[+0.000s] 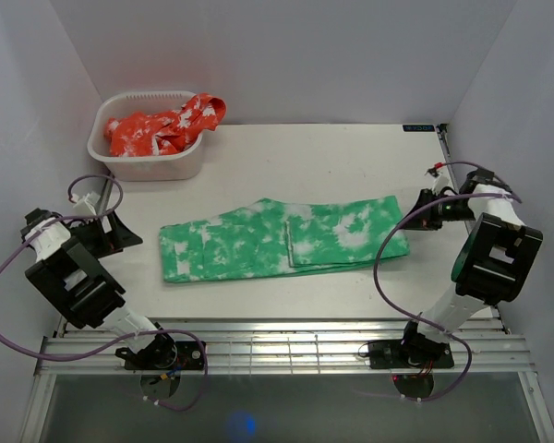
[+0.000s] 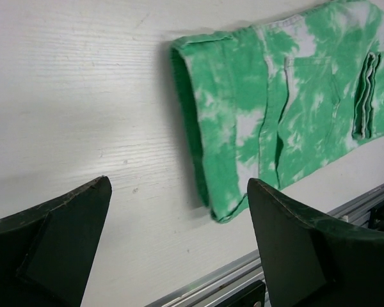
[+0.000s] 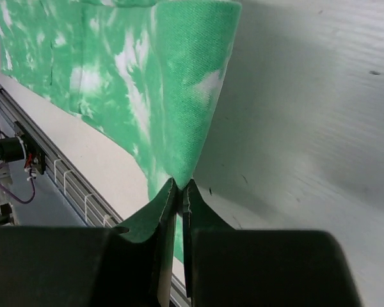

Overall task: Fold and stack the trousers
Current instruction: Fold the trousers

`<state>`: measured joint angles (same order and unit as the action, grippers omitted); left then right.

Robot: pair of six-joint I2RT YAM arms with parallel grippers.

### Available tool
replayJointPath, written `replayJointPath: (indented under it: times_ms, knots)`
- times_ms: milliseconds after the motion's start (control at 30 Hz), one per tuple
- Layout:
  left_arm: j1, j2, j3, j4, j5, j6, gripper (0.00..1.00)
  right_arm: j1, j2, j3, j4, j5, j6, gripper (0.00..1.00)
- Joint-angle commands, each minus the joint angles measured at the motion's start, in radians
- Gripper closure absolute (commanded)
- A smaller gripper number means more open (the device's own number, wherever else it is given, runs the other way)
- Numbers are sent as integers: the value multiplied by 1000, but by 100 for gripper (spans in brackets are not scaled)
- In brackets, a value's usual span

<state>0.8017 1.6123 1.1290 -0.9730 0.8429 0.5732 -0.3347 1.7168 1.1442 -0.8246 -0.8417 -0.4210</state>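
Lying flat across the middle of the worktop (image 1: 305, 157) in the top view, the trousers (image 1: 277, 242) are folded into a long green-and-white band running left to right. The left hand (image 1: 134, 238) sits near their left end without touching, its jaws spread. The right hand (image 1: 415, 214) is at their right end. A white basket (image 1: 157, 169) at the far left corner holds an orange cloth (image 1: 166, 125) that spills over its rim.

From the left wrist, the left hand (image 2: 179, 184) is released, with bare worktop between its fingers. The trousers' (image 2: 294, 109) folded end lies beyond them, well apart.

From the right wrist, the right hand (image 3: 179, 185) is clenched on the trousers (image 3: 166, 83), pinching a fold of fabric that rises in a peak off the worktop.
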Motion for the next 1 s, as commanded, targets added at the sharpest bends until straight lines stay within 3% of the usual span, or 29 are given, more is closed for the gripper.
replayJointPath:
  times_ms: [0, 133, 367, 567, 733, 800, 967]
  knots:
    - [-44, -55, -37, -12, 53, 34, 2, -82, -39, 133, -226, -52, -143, 92]
    - [-162, -81, -107, 19, 65, -25, 4, -107, -78, 204, -330, -109, -162, 92]
    - [-354, -65, -216, 184, 85, -216, 15, -96, -167, 203, -300, -278, -56, 92]
    - [-401, 61, -203, 284, 35, -345, 37, -9, -255, 166, -165, -342, 100, 92]
    - [-441, 123, -167, 263, 74, -348, 46, 201, -357, 56, 209, -304, 418, 92]
    - [-463, 129, -166, 263, 82, -354, 57, 264, -382, -4, 404, -248, 528, 92]
    - [-498, 144, -170, 272, 107, -383, 85, 454, -388, -47, 651, -182, 776, 92]
